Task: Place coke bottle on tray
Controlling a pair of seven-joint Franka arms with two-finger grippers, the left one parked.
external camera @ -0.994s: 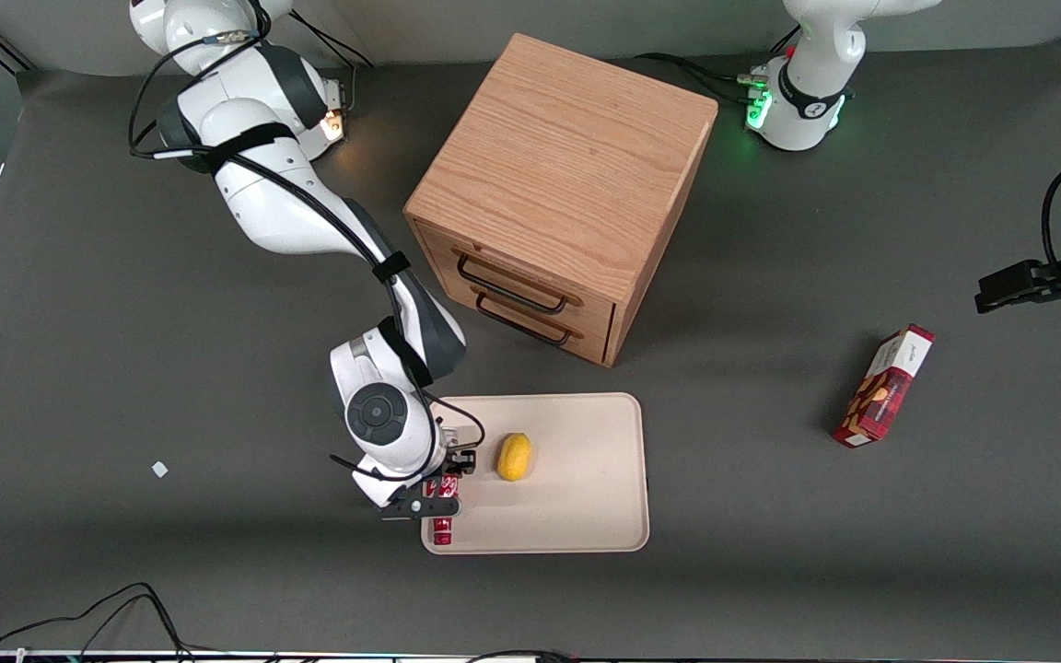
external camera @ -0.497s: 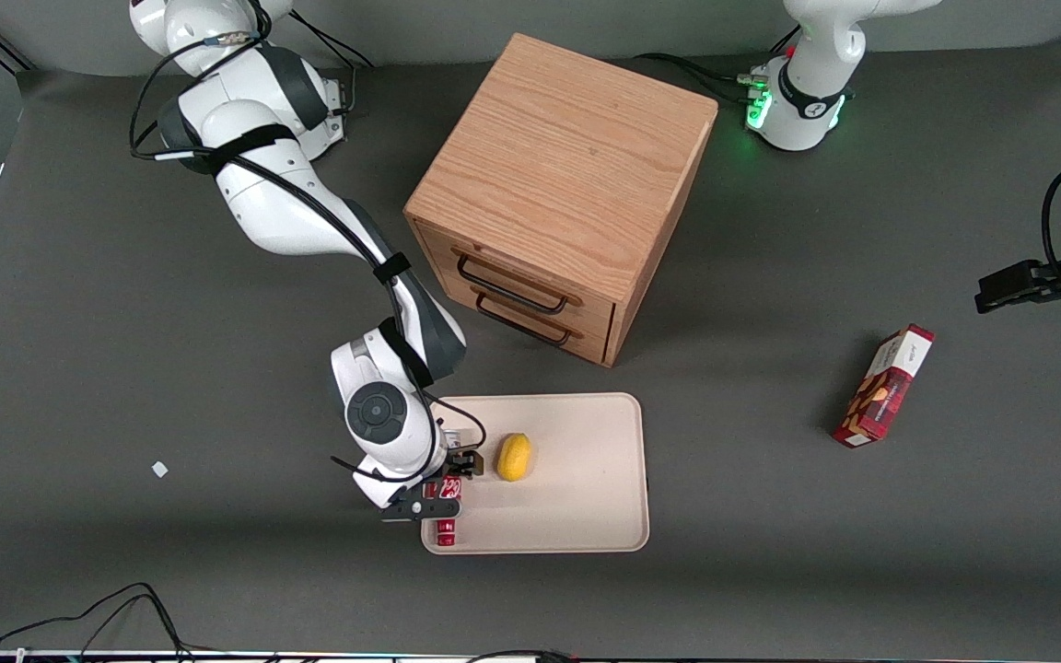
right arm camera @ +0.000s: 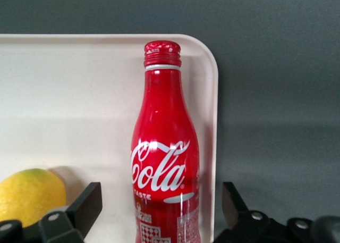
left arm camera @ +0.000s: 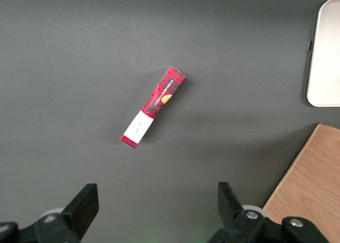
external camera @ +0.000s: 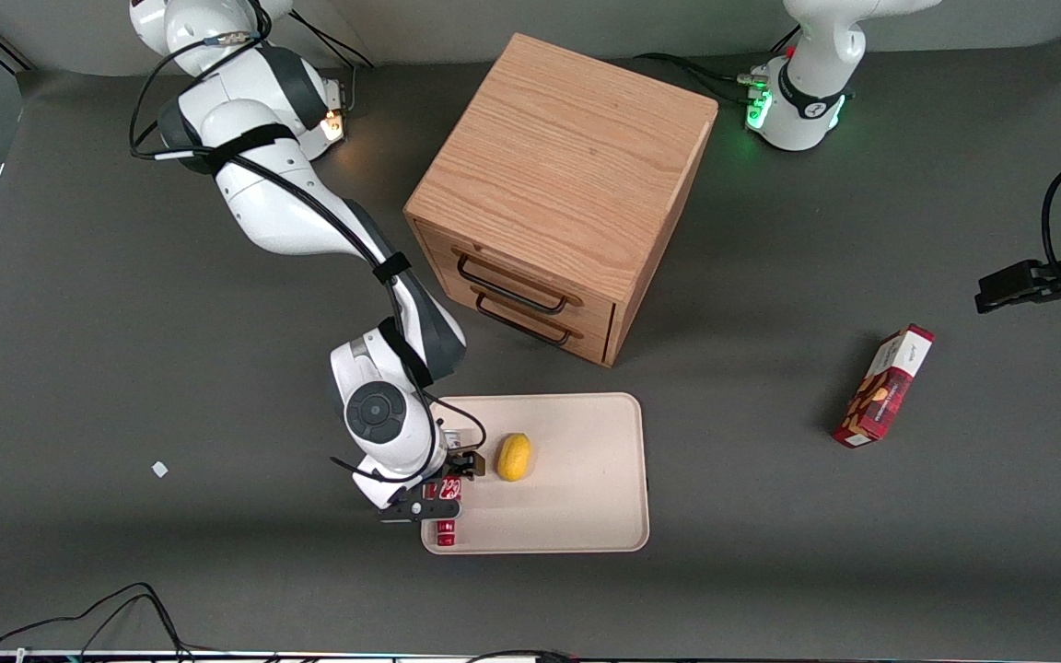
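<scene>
Coke bottle point(right arm camera: 164, 152) now lies on the tray point(external camera: 577, 516) by its corner near the lemon point(external camera: 514, 457), and the gripper point(external camera: 443, 493), its fingers parted since a second ago, has let go, so placement looks done

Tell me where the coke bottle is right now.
The coke bottle lies on the tray along its rim at the working arm's end, beside the lemon, under the open gripper.
</scene>
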